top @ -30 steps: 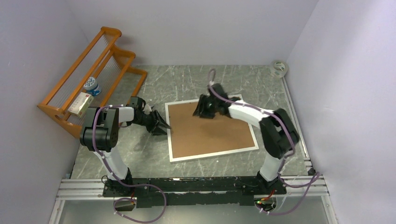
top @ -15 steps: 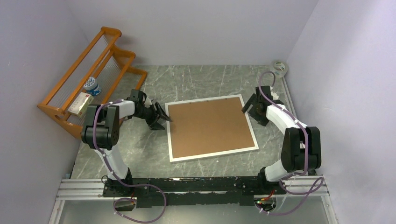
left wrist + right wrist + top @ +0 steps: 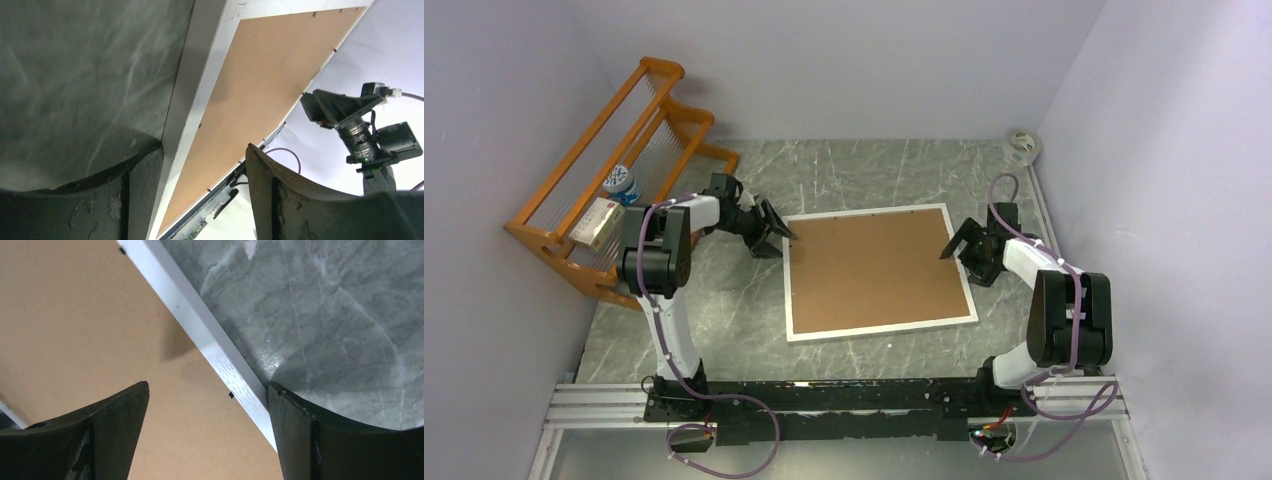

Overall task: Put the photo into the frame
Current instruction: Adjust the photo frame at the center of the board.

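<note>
While straddling side edges of the frame [image 3: 874, 270] mid-picture, holding left claw [image 3: 776, 240] and right claw [image 3: 960, 260] spread apart

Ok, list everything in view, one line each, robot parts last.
frame: one, white rim, brown back facing up, flat at table centre
rack: one, orange wood, far left by the wall
box: one, white and red, in the rack
small container: one, blue and white, in the rack beyond the box
tape roll: one, pale, far right corner
table: one, grey marbled
left tool: one, black, open, over the frame's left edge
right tool: one, black, open, over the frame's right edge
</note>
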`<state>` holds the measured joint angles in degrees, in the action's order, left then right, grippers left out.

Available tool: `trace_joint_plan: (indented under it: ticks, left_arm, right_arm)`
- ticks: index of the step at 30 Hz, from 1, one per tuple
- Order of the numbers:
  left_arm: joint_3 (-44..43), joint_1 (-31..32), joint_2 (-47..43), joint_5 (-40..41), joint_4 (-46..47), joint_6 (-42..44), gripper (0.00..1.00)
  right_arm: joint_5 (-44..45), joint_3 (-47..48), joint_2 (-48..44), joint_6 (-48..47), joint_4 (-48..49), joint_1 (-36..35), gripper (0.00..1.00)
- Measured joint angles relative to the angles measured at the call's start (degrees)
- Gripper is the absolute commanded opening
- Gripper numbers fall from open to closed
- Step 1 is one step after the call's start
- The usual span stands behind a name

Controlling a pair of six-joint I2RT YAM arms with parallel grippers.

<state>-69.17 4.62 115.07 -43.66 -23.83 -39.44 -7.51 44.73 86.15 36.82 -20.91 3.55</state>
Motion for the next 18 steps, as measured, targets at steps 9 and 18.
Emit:
trace_joint_plan:
  ticks: [9,18]
  left_arm:
    - [-14.7,0.6,9.3,-0.1,0.6,0.3,0.66]
    - [-30.8,4.4,18.1,6.0,2.0,5.0,0.66]
  right_arm:
    - [-7.9,-6.0,-5.6,-3.7,2.0,0.6,0.88]
    - [-21.7,-20.5,-21.6,-4.1,4.1,0.2,0.89]
